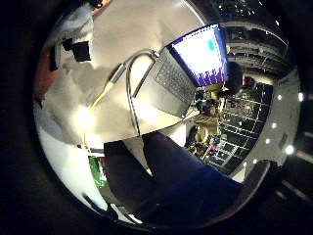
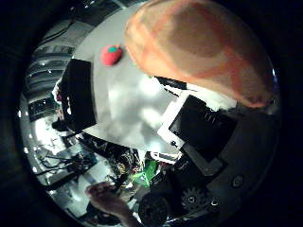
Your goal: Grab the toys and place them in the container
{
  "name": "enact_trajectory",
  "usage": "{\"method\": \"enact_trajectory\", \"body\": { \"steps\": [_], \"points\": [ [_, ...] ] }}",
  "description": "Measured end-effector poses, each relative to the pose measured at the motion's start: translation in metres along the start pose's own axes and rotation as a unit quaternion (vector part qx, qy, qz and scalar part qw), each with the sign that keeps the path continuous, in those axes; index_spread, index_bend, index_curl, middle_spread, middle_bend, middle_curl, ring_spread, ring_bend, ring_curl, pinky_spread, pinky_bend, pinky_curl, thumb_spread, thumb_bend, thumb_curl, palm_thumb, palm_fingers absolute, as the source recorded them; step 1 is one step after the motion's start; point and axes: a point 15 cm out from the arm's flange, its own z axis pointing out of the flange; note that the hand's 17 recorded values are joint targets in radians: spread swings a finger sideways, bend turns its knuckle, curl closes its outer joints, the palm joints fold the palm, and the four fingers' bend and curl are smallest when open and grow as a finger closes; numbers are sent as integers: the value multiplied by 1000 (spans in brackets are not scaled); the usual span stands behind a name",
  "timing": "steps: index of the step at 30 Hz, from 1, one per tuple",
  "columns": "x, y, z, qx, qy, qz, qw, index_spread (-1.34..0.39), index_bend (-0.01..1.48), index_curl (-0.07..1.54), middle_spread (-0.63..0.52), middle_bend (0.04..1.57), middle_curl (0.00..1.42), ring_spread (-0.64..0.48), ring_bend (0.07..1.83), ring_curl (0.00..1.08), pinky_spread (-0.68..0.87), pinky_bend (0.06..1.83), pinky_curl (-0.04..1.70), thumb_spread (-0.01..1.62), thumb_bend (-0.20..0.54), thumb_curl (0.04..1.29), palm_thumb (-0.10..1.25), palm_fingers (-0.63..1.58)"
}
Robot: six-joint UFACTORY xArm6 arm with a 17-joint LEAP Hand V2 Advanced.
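Observation:
A large rounded orange and tan thing (image 2: 199,47) fills much of the right thumb side palm view, close to the palm. A small red toy with a green top (image 2: 112,55) lies on the grey table surface (image 2: 133,104) beside it. Black and white parts of my hand (image 2: 204,128) show next to the orange thing's edge. I cannot tell whether the hand touches it.
The right little finger side palm view shows an open laptop (image 1: 186,69) with a lit screen on a white table (image 1: 98,59). A dark blue thing (image 1: 176,181) and a small green item (image 1: 98,171) lie near the table's edge. A person's hand (image 2: 114,203) shows off the table.

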Motion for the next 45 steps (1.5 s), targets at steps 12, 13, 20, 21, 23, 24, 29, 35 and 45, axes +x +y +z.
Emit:
{"method": "enact_trajectory", "body": {
  "steps": [12, 13, 20, 21, 23, 24, 29, 35, 45],
  "points": [
    [-214, -59, -158, 94, -65, -96, 989, -206, 1155, 677, -85, 1327, 596, -156, 1418, 575, -203, 1201, 848, 934, -16, 599, 1050, 1203],
    [-236, -61, -166, 99, -67, -105, 987, -205, 1156, 676, -85, 1328, 594, -156, 1419, 574, -204, 1196, 858, 935, -16, 604, 1049, 1202],
    [-412, -58, -215, 125, -96, -185, 970, -206, 1163, 675, -84, 1336, 584, -156, 1425, 571, -214, 1159, 922, 941, -16, 627, 1043, 1202],
    [-433, -55, -220, 128, -101, -194, 967, -206, 1163, 675, -84, 1336, 584, -156, 1425, 571, -214, 1156, 927, 942, -16, 628, 1042, 1202],
    [-471, -48, -227, 131, -110, -210, 963, -206, 1163, 675, -84, 1337, 581, -156, 1426, 570, -217, 1146, 942, 947, -19, 630, 1037, 1203],
    [-486, -44, -230, 131, -113, -217, 961, -206, 1164, 675, -84, 1339, 580, -156, 1427, 569, -219, 1136, 953, 952, -18, 632, 1033, 1202],
    [-545, -34, -229, 124, -128, -241, 954, -211, 1116, 664, -92, 1312, 568, -165, 1410, 557, -242, 1097, 938, 996, -28, 598, 968, 1191],
    [-572, -31, -213, 107, -123, -275, 948, -446, 587, 486, -94, 749, 384, -46, 949, 415, -97, 966, 842, 999, -41, 503, 828, -209],
    [-568, -14, -189, 50, -111, -314, 942, -509, 165, 296, 51, 273, 258, 208, 474, 204, 437, 616, 522, 976, -32, 388, 693, -90]
  ]
}}
